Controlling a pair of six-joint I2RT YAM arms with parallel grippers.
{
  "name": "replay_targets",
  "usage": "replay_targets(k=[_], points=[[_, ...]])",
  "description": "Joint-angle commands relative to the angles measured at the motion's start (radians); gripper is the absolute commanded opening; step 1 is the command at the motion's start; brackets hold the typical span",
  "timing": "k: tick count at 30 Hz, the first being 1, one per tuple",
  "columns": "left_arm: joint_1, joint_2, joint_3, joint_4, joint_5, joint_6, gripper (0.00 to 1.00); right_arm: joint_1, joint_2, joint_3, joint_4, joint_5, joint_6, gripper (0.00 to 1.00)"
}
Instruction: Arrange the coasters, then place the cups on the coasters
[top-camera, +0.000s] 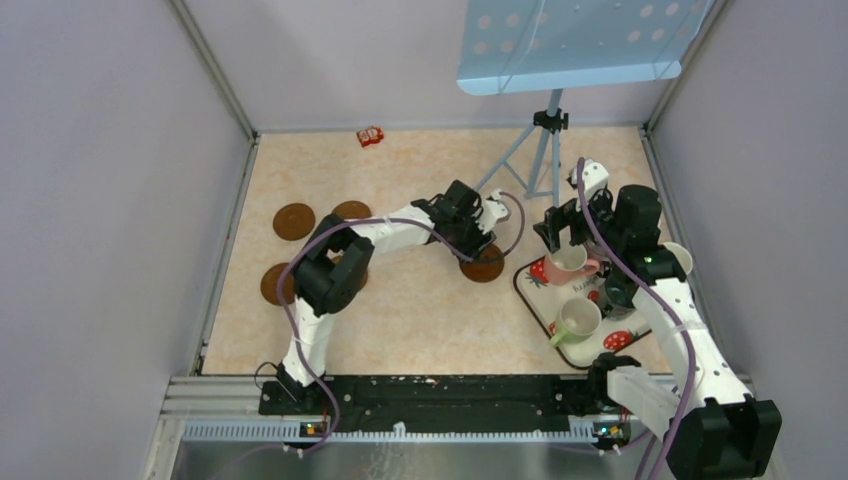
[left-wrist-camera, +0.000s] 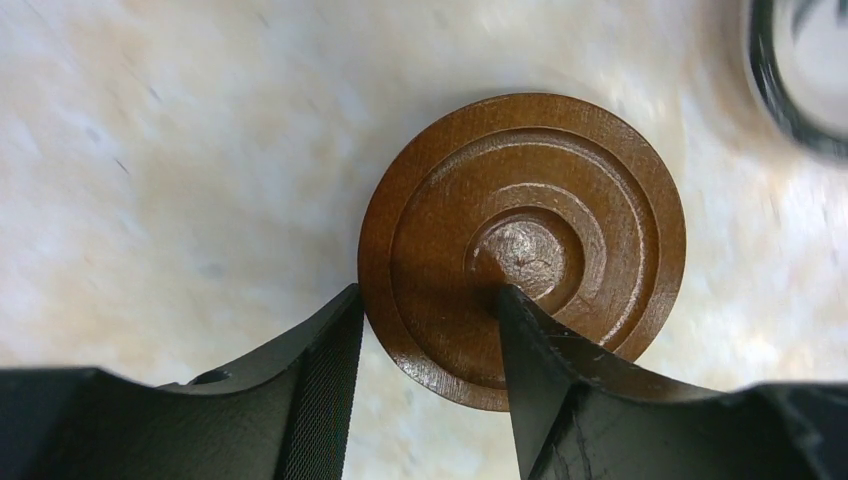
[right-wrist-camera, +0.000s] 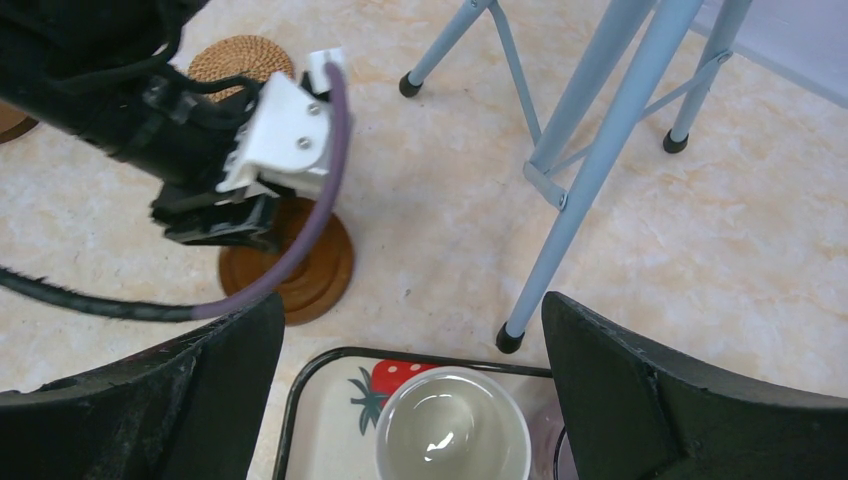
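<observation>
Left jaws part-open, astride near rim of coaster (left-wrist-camera: 520, 180) lying flat on bench (left-wrist-camera: 150, 150), 10 o'clock from tray (right-wrist-camera: 325, 425). Right jaws wide open above cup (right-wrist-camera: 450, 430).

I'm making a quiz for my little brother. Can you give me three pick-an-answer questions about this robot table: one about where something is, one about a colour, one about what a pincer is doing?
1. Where is the yellow-green cup? A on a coaster; B on the strawberry tray; C in a pincer.
2. What colour is the coaster at the left pincer? A blue; B white; C brown.
3. How is the right pincer? A open and empty; B shut on a cup; C shut on a coaster.
Answers: 1 B, it stands on the tray. 2 C, its rings look brown. 3 A, its fingers stand wide apart.
</observation>
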Motion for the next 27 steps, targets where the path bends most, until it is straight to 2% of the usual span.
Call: replay_targets(k=[1,7,12,20,27], points=[[-0.006,-0.117,-0.192,-0.158,0.044,0.137,0.57,-0.002,-0.008,0.017,0.017,-0.016,-0.006,0.98],[-0.005,-0.252,-0.431,-0.167,0.034,0.214,0.57,-0.002,-0.008,0.016,0.020,-0.018,-0.009,0.98],[0.039,-0.331,-0.542,-0.151,-0.013,0.240,0.57,-0.003,-0.010,0.011,0.020,-0.018,-0.013,0.98],[0.189,-0.408,-0.586,-0.155,-0.024,0.282,0.57,-0.003,-0.011,0.008,0.025,-0.016,-0.013,0.98],[0.224,-0.407,-0.558,-0.142,-0.033,0.275,0.57,-0.003,-0.011,0.007,0.025,-0.015,-0.013,0.98]])
